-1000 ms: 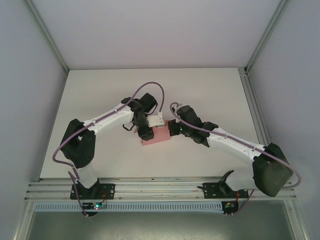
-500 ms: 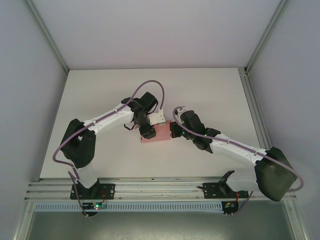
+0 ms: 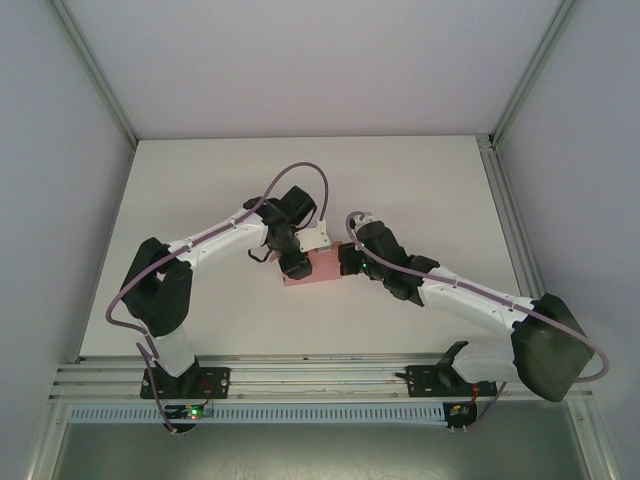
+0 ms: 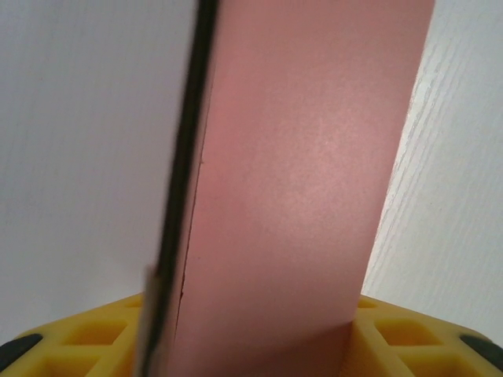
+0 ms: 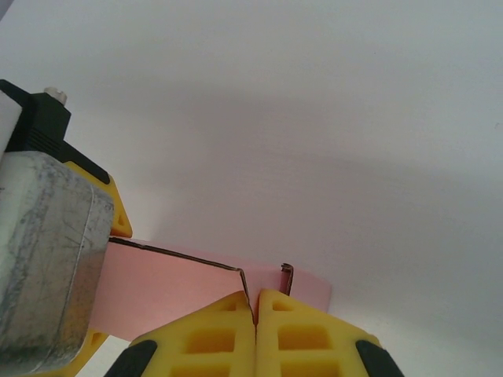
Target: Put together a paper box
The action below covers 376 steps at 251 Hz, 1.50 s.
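The pink paper box (image 3: 322, 268) hangs between both grippers near the middle of the white table (image 3: 420, 180). My left gripper (image 3: 297, 264) is half open around its left end; in the left wrist view a pink panel (image 4: 299, 181) stands edge-on between the yellow fingers (image 4: 78, 338). My right gripper (image 3: 346, 258) is shut on a thin pink flap at the box's right end; in the right wrist view the yellow fingertips (image 5: 228, 322) meet on the card (image 5: 173, 283), with the gripper (image 5: 256, 308) pinching it. The left gripper's body (image 5: 47, 259) shows at that view's left edge.
Aluminium frame rails (image 3: 300, 378) run along the near edge, with upright posts (image 3: 95, 70) at the back corners. White walls enclose the table on three sides. Purple cables (image 3: 305, 175) loop over both arms.
The right gripper barely moved and stayed shut on the box's right end. The left gripper and box shifted slightly, the box turning a little.
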Each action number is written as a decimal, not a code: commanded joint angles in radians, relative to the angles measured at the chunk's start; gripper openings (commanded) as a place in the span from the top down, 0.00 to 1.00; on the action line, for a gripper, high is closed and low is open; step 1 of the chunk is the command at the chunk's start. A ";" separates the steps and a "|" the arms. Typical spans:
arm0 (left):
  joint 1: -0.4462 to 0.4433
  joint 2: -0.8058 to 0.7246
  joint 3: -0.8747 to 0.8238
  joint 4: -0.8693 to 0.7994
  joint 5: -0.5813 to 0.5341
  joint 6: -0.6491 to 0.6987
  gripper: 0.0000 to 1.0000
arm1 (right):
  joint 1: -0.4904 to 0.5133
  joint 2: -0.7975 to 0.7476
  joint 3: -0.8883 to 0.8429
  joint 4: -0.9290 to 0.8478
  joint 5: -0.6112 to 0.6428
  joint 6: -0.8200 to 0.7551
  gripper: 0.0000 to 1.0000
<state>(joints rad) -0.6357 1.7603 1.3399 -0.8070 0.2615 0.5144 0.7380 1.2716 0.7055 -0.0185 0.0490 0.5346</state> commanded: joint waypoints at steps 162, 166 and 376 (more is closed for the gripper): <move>-0.007 -0.022 -0.016 0.107 0.030 -0.051 0.48 | 0.070 -0.071 -0.248 0.180 0.060 -0.150 1.00; -0.008 -0.026 -0.015 0.109 0.032 -0.054 0.47 | 0.070 -0.074 -0.249 0.181 0.062 -0.152 1.00; -0.019 -0.306 -0.135 0.029 -0.154 -0.520 0.36 | 0.198 -0.033 -0.118 0.091 0.421 -0.039 1.00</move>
<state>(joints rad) -0.6426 1.4639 1.2568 -0.7547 0.1730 0.1490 0.9218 1.2205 0.5720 0.0990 0.4213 0.4755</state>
